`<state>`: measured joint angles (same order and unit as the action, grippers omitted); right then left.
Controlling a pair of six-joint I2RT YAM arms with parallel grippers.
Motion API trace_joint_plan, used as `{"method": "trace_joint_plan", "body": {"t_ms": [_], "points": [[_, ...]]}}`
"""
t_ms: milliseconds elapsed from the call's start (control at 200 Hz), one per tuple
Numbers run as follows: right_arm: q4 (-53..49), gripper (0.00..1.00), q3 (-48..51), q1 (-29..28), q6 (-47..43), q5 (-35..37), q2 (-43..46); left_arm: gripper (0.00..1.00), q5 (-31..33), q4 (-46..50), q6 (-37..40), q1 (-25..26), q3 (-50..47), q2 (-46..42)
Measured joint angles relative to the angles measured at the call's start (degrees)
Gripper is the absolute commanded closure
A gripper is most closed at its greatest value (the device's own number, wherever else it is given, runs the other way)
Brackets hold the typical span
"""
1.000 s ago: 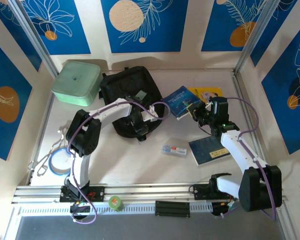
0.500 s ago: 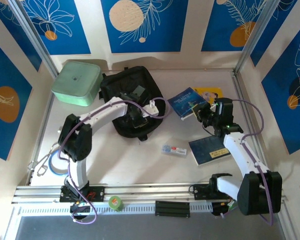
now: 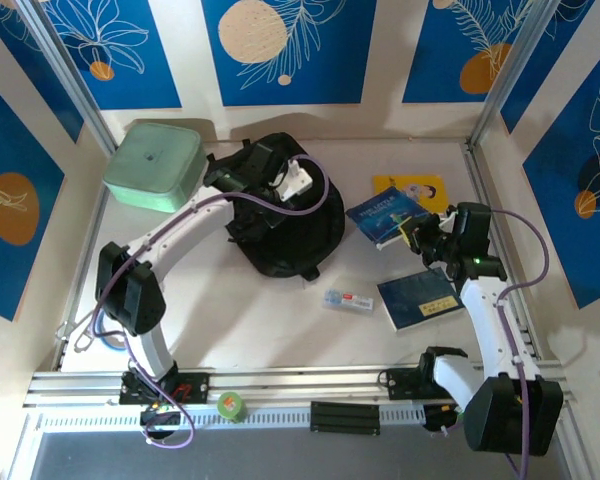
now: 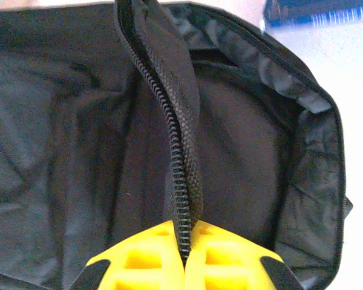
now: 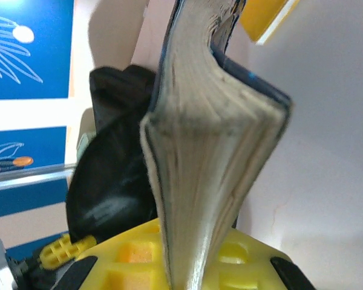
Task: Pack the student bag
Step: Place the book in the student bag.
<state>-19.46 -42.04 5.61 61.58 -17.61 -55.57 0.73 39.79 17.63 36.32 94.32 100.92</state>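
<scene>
Raised rearward since a second ago, we now have our left gripper [image 4: 184,261] clamped on the bag [image 4: 60,151] by its zipper [image 4: 174,163], our right gripper [image 5: 190,269] pinching a book [image 5: 212,151].

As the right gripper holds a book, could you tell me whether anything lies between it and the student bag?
Nothing visible does: only table separates the blue book in the right gripper from the student bag. The small box lies nearer the bases, off that line.

The left arm [image 3: 170,232] and right arm [image 3: 490,310] have white links, black joints and looping purple cables [image 3: 325,192]. The left pincer [image 4: 184,254] and right pincer [image 5: 187,266] are yellow plastic with square recesses.
</scene>
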Motion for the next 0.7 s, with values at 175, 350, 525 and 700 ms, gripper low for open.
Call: {"method": "trace_joint_plan", "body": {"t_ms": [175,350,525,700], "points": [[-1.2,0.99,-1.3,-2.6,0.4,-4.0,-0.2,1.0,0.4,-4.8,-2.4,0.0,-0.1,-3.1],[0.6,0.99,-3.5,-9.1,0.7,-5.2,-3.0,1.0,0.1,-8.7,-3.5,0.0,-1.4,-6.6],[4.3,0.99,-4.7,-15.4,1.7,-4.9,-7.3,1.0,-0.7,-11.1,-4.3,0.0,-2.1,-7.1],[6.6,0.99,-5.2,-19.1,4.0,-4.4,-11.0,1.0,-2.2,-12.3,-5.0,0.0,-3.1,-7.1]]}}
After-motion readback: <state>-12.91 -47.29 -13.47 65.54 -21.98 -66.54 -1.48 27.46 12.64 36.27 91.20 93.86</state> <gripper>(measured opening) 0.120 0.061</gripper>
